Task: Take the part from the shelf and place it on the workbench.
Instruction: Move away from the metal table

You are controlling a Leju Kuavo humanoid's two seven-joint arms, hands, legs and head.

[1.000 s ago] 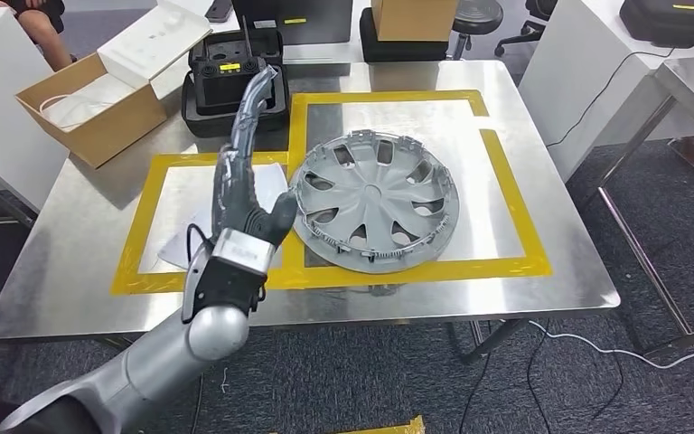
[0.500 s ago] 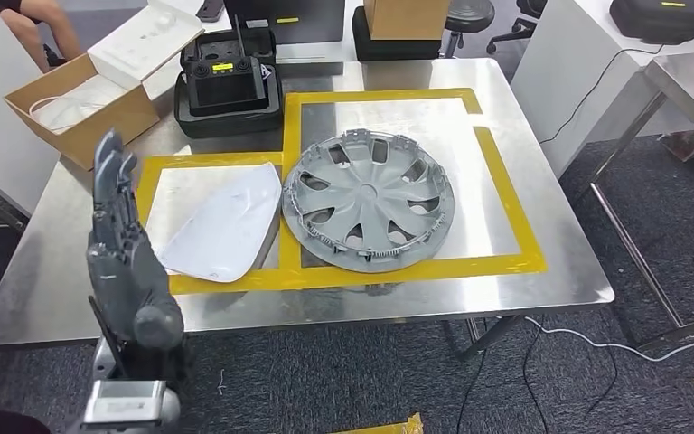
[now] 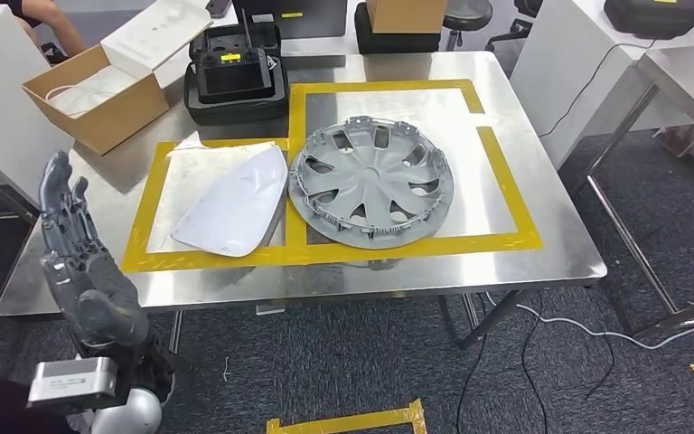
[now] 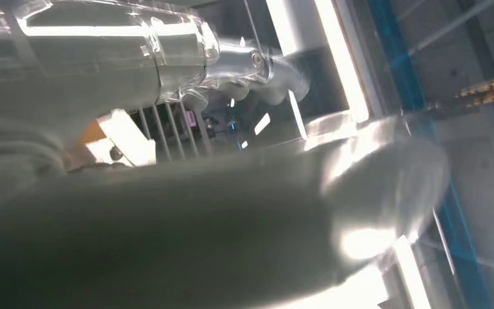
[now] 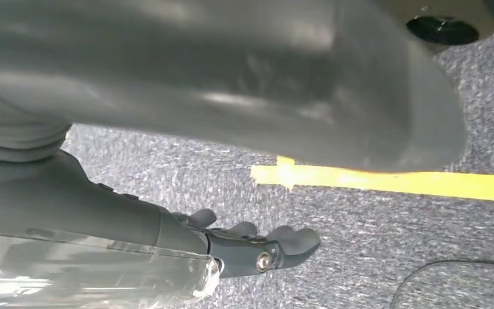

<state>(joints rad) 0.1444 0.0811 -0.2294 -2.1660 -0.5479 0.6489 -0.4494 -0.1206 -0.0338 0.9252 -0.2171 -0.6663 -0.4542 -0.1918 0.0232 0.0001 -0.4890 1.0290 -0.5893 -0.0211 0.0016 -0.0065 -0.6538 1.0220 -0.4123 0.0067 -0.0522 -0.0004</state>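
I had the left hand (image 3: 86,271) raised off the workbench's near left corner, fingers straight and spread, holding nothing. The right hand (image 5: 257,248) hung above grey carpet with a yellow tape line; its fingers looked loosely curled with nothing in them, though I could not tell just how far they were closed.

The part, a pale grey, smooth, roughly triangular plastic panel (image 3: 229,203), lay flat inside the left yellow-taped rectangle (image 3: 145,212), its tip near the tape strip dividing the two bays. Just beside it, in the right bay, lay a silver plastic multi-spoke wheel cover (image 3: 371,182), apart from the panel.

I judged the placing done and the withdrawal the step in hand. To do it well I would draw the arm down and back, away from the table edge, fingers kept apart so nothing snagged the panel or nudged it over the tape.

The workbench was a rectangular brushed stainless-steel table (image 3: 542,190). At its far left stood an open cardboard box with white contents (image 3: 99,95) and a black equipment case (image 3: 235,77). White tables stood around it, cables trailed over the carpet, and a person's arm (image 3: 54,18) showed at the far left.
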